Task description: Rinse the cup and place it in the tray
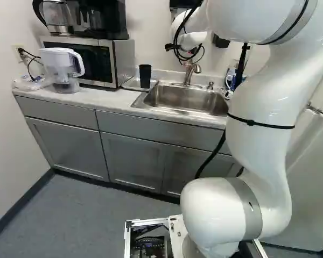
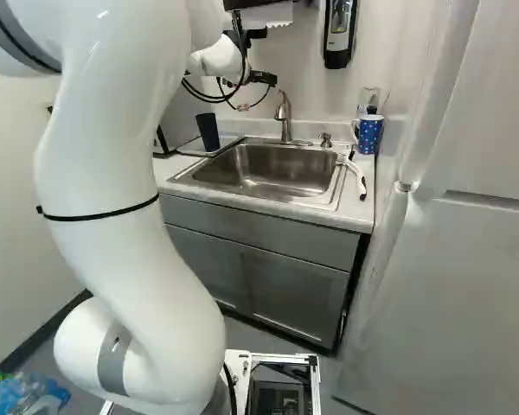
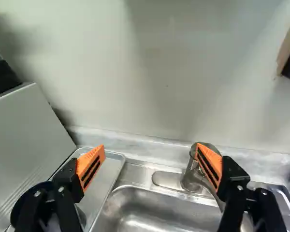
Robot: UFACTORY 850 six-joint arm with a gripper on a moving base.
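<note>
Fingers spread with nothing between them, the gripper [image 3: 152, 160] hangs above the back of the sink [image 3: 157, 209]. The dark cup [image 1: 145, 76] stands in the tray [image 3: 105, 181] at the sink's left; the faucet [image 2: 284, 117] rises behind the basin. Placement looks complete, though whether rinsing is done cannot be told. The cup's wider end points up, its long axis vertical.

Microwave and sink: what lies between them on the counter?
The metal tray, with the dark cup standing on it, lies between the microwave and the sink; the left base view shows this.
</note>
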